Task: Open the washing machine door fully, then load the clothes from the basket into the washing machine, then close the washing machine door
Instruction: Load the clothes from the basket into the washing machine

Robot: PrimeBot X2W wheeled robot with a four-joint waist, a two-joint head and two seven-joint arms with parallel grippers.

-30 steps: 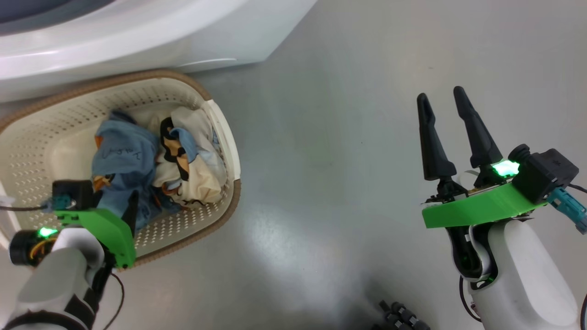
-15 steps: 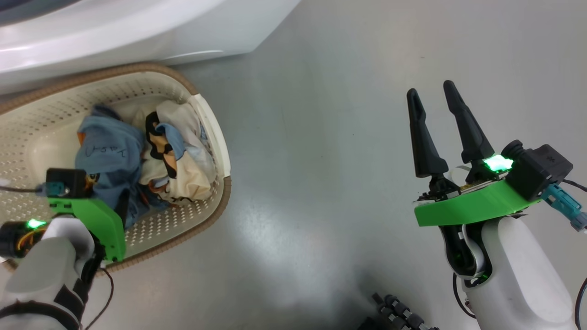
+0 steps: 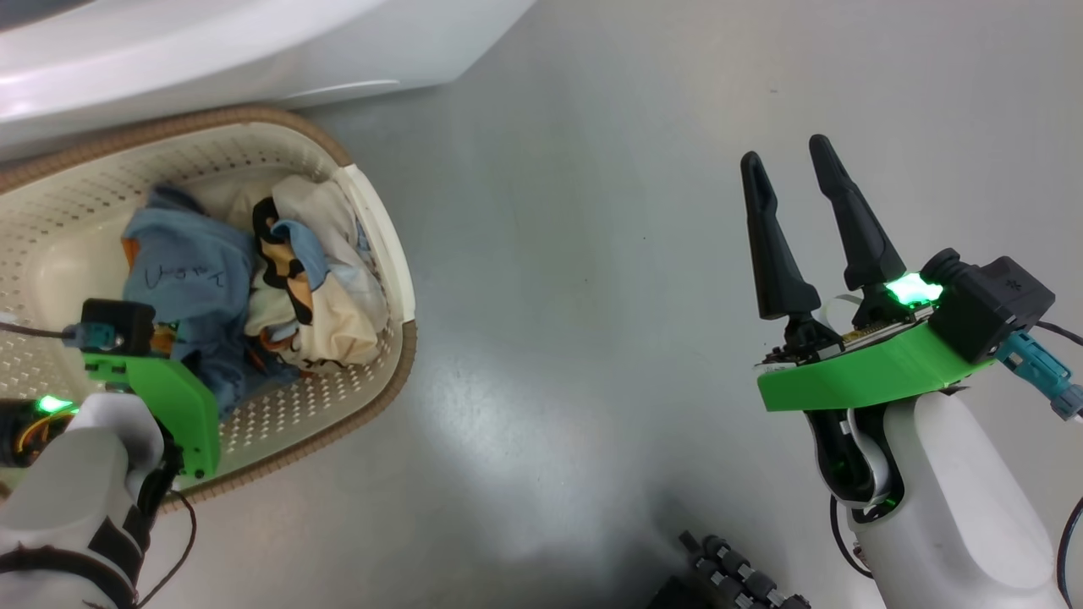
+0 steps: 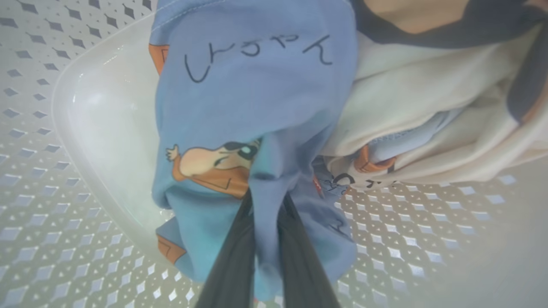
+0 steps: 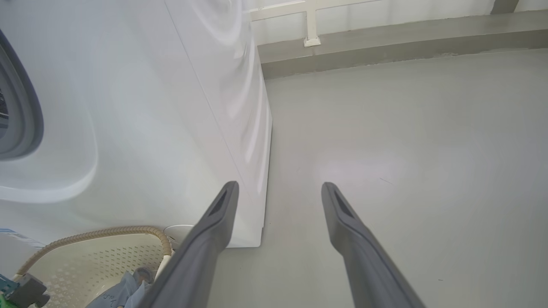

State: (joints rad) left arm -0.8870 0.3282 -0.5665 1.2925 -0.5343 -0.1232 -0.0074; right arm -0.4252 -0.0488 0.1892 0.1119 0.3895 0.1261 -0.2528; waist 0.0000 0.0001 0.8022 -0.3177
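the left gripper (image 4: 267, 201) is down inside the basket (image 3: 409, 351), its two dark fingers (image 4: 231, 261) pressed together on a pinched fold of the light blue garment (image 4: 257, 98). that garment, with dark handwriting and an orange cartoon figure on it, lies bunched in the middle of the basket's floor. the cream garment (image 3: 338, 313) with black, blue and orange print is heaped touching it, against the wall under the white handle (image 3: 381, 228) on the robot's right side. nothing lies over the blue cloth; the perforated wall to its left is bare.

the basket stands on the grey floor (image 3: 592, 296), its far rim just beside the white front of the washing machine (image 3: 254, 42). in the right wrist view a curve of the grey gasket (image 5: 25, 107) shows at the left edge.

the right gripper (image 3: 784, 150) hangs well apart from the basket, over bare floor near the machine's corner, fingers spread wide with nothing between them. a dark ribbed part (image 3: 728, 579) pokes in at the bottom edge of the head view.
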